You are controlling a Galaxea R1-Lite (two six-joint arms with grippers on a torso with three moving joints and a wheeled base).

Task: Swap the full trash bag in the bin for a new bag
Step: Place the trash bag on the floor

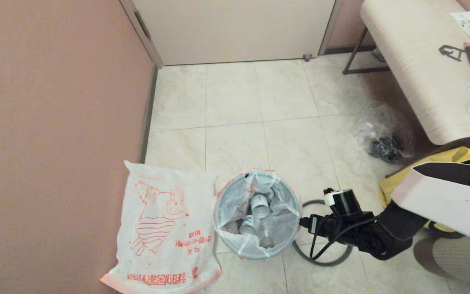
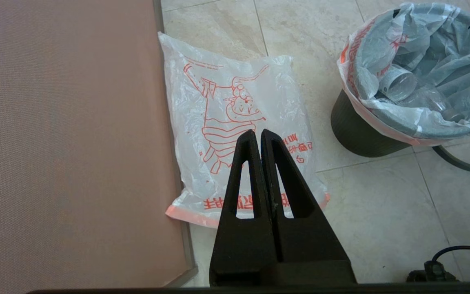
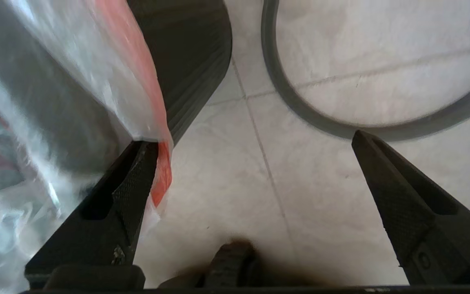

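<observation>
One full trash bag [image 1: 259, 212], thin white translucent plastic with a pink-orange band at its folded-over edge, sits in the bin [image 2: 355, 130] on the tiled floor; we see several clear plastic bottles crowded inside it. One bin, round, black, ribbed plastic, narrowing toward its base. One thin dark-grey ring [image 3: 300, 114] lies flat on the tiles just beside the bin, on the robot's right. One new bag [image 1: 165, 232], flat and crinkled white film printed with a red-orange line cartoon and red lettering, lies on the floor just left of the bin, against the pink wall. We count two grippers: the right gripper [image 3: 251, 143], jaws spread wide, is low beside the bin with one finger against the bag's orange band; the left gripper [image 2: 258, 136], its two black tapered fingers pressed together and holding nothing, hangs above the new bag. One clear bag of dark items [image 1: 382, 134] lies well apart, near one pale bench [image 1: 414, 77].
</observation>
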